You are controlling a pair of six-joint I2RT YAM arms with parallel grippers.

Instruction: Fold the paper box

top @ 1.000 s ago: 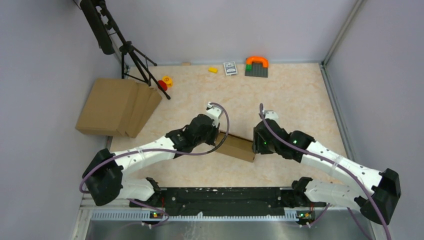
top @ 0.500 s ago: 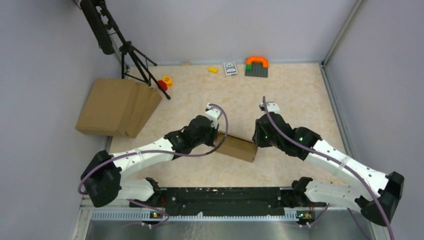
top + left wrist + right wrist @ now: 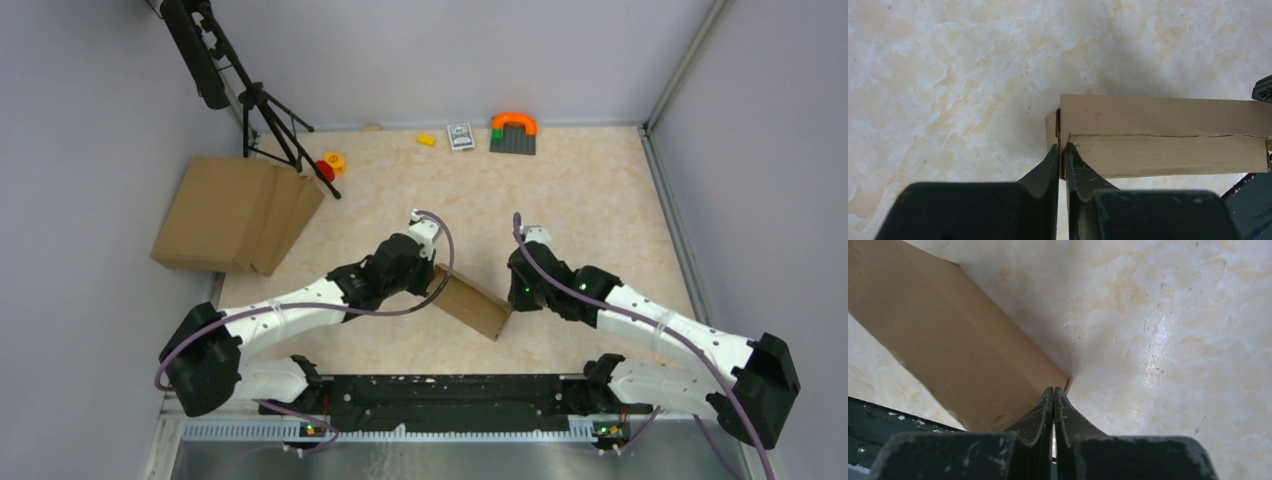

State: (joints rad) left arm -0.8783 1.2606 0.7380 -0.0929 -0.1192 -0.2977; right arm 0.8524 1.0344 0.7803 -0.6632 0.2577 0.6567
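The paper box [image 3: 478,305] is a folded brown cardboard box lying slanted on the marble table between my two arms. My left gripper [image 3: 436,278] is at its far left end. In the left wrist view the gripper [image 3: 1062,152] is shut on the thin end wall of the box [image 3: 1158,135]. My right gripper [image 3: 514,300] is at the box's near right end. In the right wrist view it [image 3: 1054,391] is shut with its tips pressed together, right at the corner of the box [image 3: 948,340] and with nothing visible between them.
A pile of flat brown cardboard [image 3: 235,213] lies at the back left beside a black tripod [image 3: 262,110]. Red and yellow toys [image 3: 328,165], a yellow brick [image 3: 426,139], a card pack [image 3: 460,135] and an orange-handled grey plate [image 3: 513,132] line the back wall.
The right gripper's jaws have closed and it is in about the same place as before. The box has turned, its right end swinging nearer to the front edge. The left gripper stays on the box's left end.
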